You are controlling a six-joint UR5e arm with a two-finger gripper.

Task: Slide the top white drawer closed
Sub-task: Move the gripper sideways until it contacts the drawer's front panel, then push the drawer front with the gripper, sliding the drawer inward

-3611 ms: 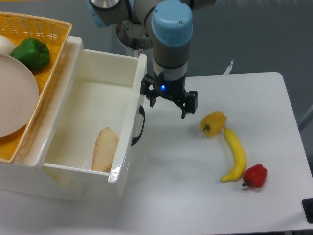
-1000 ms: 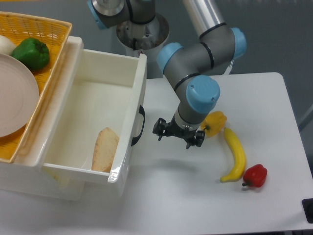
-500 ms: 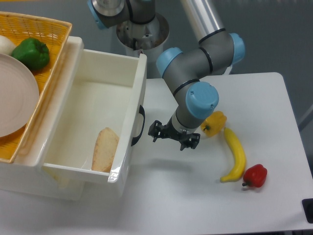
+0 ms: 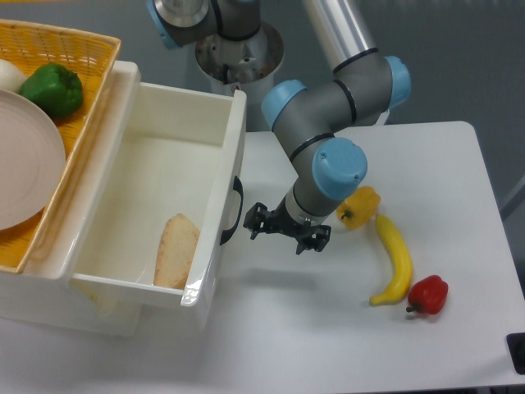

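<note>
jaws spread apart on the gripper, holding nothing, hanging low just right of the black handle without clearly touching it.

largest first: top white drawer pulled well out over the left part of the tabletop, a flat piece of bread lying inside near its front corner. glossy hard plastic, stiff, probably light when this empty and slick on its runners — best pushed flat against the front panel beside the handle rather than pinched. no need to grip.

wicker basket at the top left on the cabinet, carrying a pale plate and a green pepper. toward the right edge, well apart from the drawer: banana, yellow pepper just behind the wrist, red pepper at the banana's lower end.

open room between drawer front and the fruit — enough for a leftward push; wrist close to the yellow pepper, worth watching.
</note>
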